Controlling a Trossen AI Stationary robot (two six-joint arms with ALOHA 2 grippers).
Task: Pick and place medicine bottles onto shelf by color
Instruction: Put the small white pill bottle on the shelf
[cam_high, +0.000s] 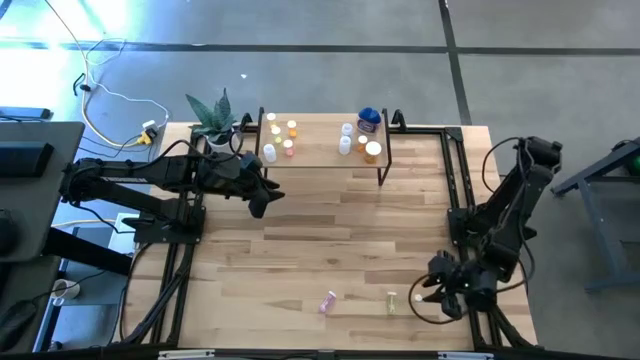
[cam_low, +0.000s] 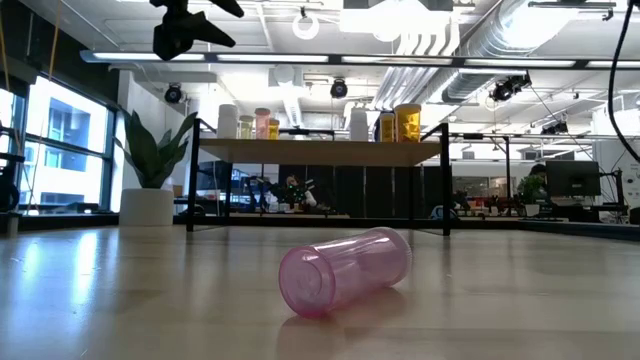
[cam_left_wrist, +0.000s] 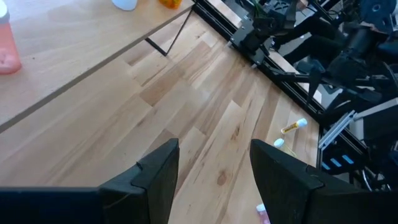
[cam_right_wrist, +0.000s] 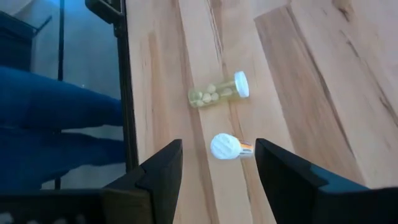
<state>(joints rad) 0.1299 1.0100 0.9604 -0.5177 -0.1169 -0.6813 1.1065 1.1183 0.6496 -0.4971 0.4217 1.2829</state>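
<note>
Medicine bottles split two ways: most upright on shelf (cam_high: 320, 150) at far side of light-wood table (cam_high: 300, 240) w/ plant pot (cam_high: 218, 140) beside it, grey floor around and open office beyond; pink bottle (cam_low: 345, 270), yellow-green bottle (cam_right_wrist: 217, 92) (pale pills inside, white cap) and orange bottle (cam_right_wrist: 230, 147) lying at near edge. Left gripper (cam_left_wrist: 214, 180) parted, empty, raised just before shelf; right gripper (cam_right_wrist: 217, 171) spread, empty, over orange bottle.

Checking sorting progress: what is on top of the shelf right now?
On the shelf, two bottle groups stand upright: white, orange and pink ones toward the plant, white, orange and a blue one at the other end. Bottles hide each other, so no exact count.
</note>
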